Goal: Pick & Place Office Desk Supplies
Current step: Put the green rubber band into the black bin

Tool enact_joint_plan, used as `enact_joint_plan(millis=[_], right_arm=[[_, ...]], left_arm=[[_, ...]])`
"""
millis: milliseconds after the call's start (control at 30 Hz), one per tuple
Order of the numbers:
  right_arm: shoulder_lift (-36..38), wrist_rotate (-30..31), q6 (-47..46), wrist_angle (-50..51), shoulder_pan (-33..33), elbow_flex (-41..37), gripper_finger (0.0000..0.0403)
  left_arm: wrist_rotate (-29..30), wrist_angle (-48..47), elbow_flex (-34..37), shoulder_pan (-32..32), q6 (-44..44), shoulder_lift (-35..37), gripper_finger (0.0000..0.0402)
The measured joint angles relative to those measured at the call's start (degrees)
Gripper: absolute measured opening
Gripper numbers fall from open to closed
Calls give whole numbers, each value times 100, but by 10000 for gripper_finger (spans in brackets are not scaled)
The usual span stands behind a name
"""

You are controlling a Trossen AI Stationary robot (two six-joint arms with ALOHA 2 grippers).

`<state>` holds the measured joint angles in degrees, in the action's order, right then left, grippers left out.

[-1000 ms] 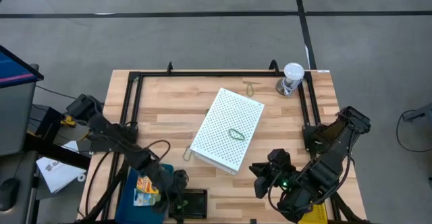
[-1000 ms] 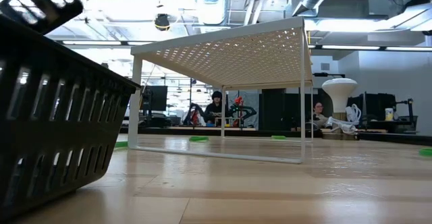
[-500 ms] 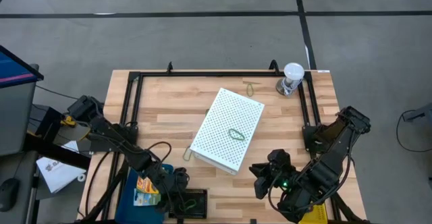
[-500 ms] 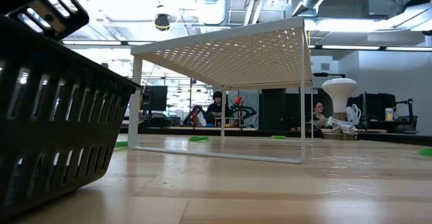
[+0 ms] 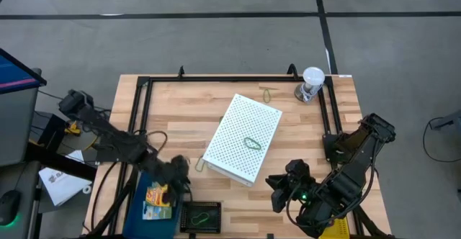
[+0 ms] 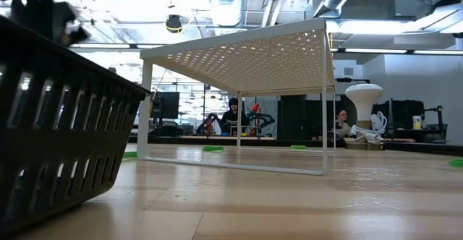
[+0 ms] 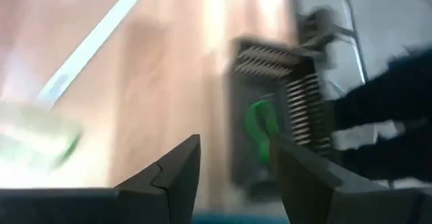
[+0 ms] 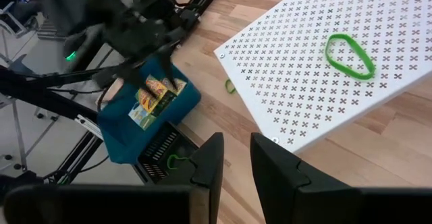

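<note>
Left gripper [image 5: 178, 173] up off the desk [image 5: 180, 106], jaws apart and empty, just behind the black basket [image 5: 201, 216]. Green rubber band [image 5: 202, 214] down inside that basket, in front of the jaws. Crayon boxes [image 5: 156, 198] beside them on the blue tray [image 5: 138, 209]. Right gripper [image 5: 277, 190] parked near the white perforated box [image 5: 243, 139], jaws a narrow gap apart, holding nothing. Another green band [image 5: 251, 142] up on that box.

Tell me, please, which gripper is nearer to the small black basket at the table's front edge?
The left. The left gripper hangs just behind the black basket, which holds a green rubber band. The right gripper waits farther off, on the basket's other side.
</note>
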<state>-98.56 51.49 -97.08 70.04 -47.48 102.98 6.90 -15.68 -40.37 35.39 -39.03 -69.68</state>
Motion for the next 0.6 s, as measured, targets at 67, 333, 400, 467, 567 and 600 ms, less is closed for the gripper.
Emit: enact_joint_plan(millis=[67, 333, 400, 467, 567, 600], right_arm=[[0, -6, -36, 8, 0, 0, 72], [0, -52, -90, 88, 45, 0, 72], [0, -66, -90, 152, 68, 0, 72], [0, -92, -90, 194, 112, 0, 72], [0, -207, -90, 210, 167, 0, 73], [0, -237, -90, 208, 183, 0, 72]], left_arm=[[-29, 149, 533, -296, -589, 429, 173], [-409, 1032, 1920, -2387, -1615, 1692, 157], [-950, 1023, 2020, -3073, -1585, 1583, 149], [-1503, 1074, 2077, -3669, -1611, 1320, 145], [-2019, 1359, 2075, -4320, -1719, 1027, 144], [-2119, 1490, 2067, -4476, -1831, 916, 144]])
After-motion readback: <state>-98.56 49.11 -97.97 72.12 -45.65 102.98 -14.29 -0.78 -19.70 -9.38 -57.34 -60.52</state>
